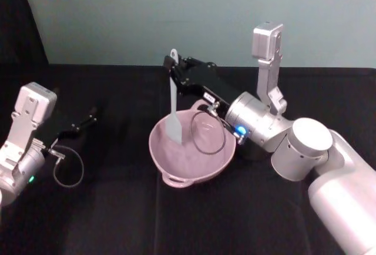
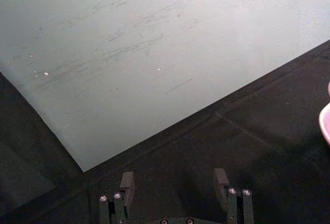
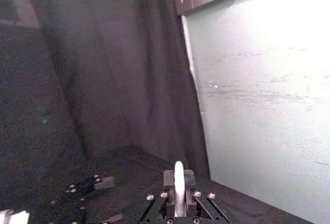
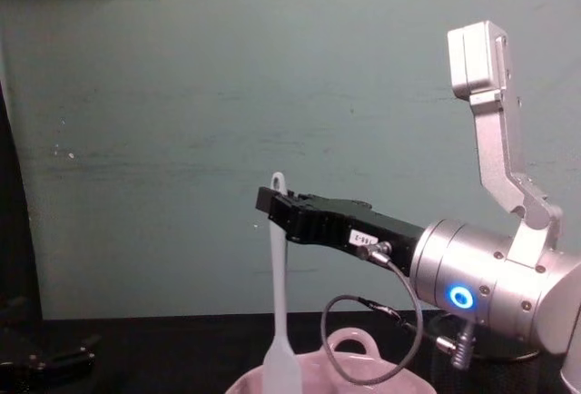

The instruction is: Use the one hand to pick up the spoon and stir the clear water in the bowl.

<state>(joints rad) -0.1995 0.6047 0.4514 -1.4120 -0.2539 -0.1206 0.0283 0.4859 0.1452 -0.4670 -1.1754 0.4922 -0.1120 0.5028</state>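
Note:
The white spoon (image 1: 173, 107) hangs upright, and my right gripper (image 1: 174, 70) is shut on the upper part of its handle, just below the hole. Its flat head (image 1: 173, 129) dips into the pale pink bowl (image 1: 154, 151) at mid-table. The clear water (image 1: 191, 155) shows only as a faint gloss inside. From the chest, the right gripper (image 4: 273, 205) reaches leftward, holding the spoon (image 4: 280, 303) above the bowl (image 4: 363, 378). The handle (image 3: 178, 181) stands between the fingers in the right wrist view. My left gripper (image 1: 90, 115) rests open at the far left, its fingers (image 2: 127, 185) spread apart.
Black cloth (image 1: 117, 208) covers the table, and a teal wall (image 1: 176, 14) stands behind it. A cable loop (image 1: 207, 133) from the right wrist hangs over the bowl. The bowl's loop handle (image 1: 175, 180) faces me. A dark curtain (image 3: 103, 69) hangs at the left.

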